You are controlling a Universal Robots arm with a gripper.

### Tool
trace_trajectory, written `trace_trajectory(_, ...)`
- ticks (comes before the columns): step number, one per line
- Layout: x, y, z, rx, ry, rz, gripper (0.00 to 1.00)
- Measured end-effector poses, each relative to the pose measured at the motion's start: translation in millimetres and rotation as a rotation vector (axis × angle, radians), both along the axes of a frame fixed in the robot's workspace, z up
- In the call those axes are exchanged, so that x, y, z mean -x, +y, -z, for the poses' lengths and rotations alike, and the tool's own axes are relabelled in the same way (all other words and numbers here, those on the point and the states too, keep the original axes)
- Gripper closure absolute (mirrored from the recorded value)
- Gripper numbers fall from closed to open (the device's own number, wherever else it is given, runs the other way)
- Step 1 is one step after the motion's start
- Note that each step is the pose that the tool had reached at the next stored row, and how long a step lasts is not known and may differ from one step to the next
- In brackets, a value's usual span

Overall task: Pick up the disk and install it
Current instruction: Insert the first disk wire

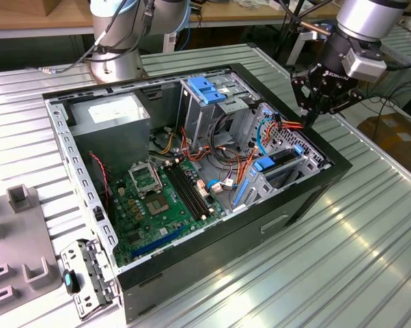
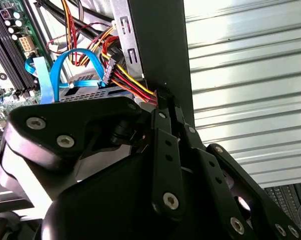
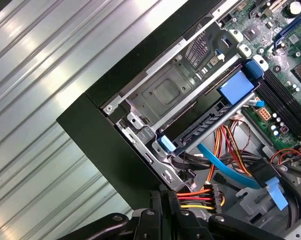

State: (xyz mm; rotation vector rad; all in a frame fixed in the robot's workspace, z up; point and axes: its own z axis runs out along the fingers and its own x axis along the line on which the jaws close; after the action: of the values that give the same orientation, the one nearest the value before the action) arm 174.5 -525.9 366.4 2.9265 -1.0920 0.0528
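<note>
My gripper [image 1: 308,121] hangs over the open computer case's [image 1: 328,179] rim on the exterior view's right, above the drive cage [image 1: 282,161]. Its fingers are shut into one narrow tip. In both wrist views the tip [image 2: 163,100] [image 3: 165,199] meets a red, yellow and orange wire bundle [image 2: 130,82] [image 3: 193,199] that ends in a black plug [image 3: 218,195]. Whether the wires are pinched is hidden. The disk's labelled face is hidden from me. Blue plastic pieces [image 3: 235,87] [image 1: 263,164] show on the cage, with a dark slot beneath.
Inside the case lie the motherboard [image 1: 161,198], a grey power supply box [image 1: 110,113], a blue-topped bay [image 1: 205,89] and loose cables. A blue data cable [image 2: 55,75] loops near the cage. A grey fixture [image 1: 14,232] and a metal bracket [image 1: 89,273] lie left of the case.
</note>
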Motion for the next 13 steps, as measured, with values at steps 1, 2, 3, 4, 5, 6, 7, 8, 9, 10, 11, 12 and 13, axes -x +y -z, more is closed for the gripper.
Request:
trace_trajectory(1,0.0,0.0,-0.1,-0.0001,0.0,0.0,0.83)
trace_trajectory(2,0.0,-0.1,-0.9,-0.0002,0.0001,0.0,0.83)
trace_trajectory(3,0.0,-0.1,-2.6,-0.0002,0.0001,0.0,0.83)
trace_trajectory(4,0.0,0.0,-6.1,0.0,0.0,0.001,0.83)
trace_trajectory(5,0.0,0.0,-8.0,0.0001,0.0001,0.004,0.83)
trace_trajectory(6,0.0,-0.1,-8.9,0.0,0.0,0.009,0.83)
trace_trajectory(7,0.1,-0.1,-8.9,-0.0003,0.0001,0.026,0.83)
trace_trajectory(8,0.0,-0.1,-9.0,-0.0003,0.0001,0.042,0.83)
trace_trajectory(9,0.0,0.0,-9.1,0.0,0.0,0.067,0.83)
trace_trajectory(10,0.0,-0.1,-9.1,0.0001,0.0001,0.084,0.83)
trace_trajectory(11,0.0,-0.1,-9.1,0.0,0.0001,0.095,0.83)
trace_trajectory(12,0.0,-0.1,-9.1,0.0,0.0,0.111,0.83)
trace_trajectory(13,0.0,-0.1,-9.1,0.0,0.0001,0.126,0.83)
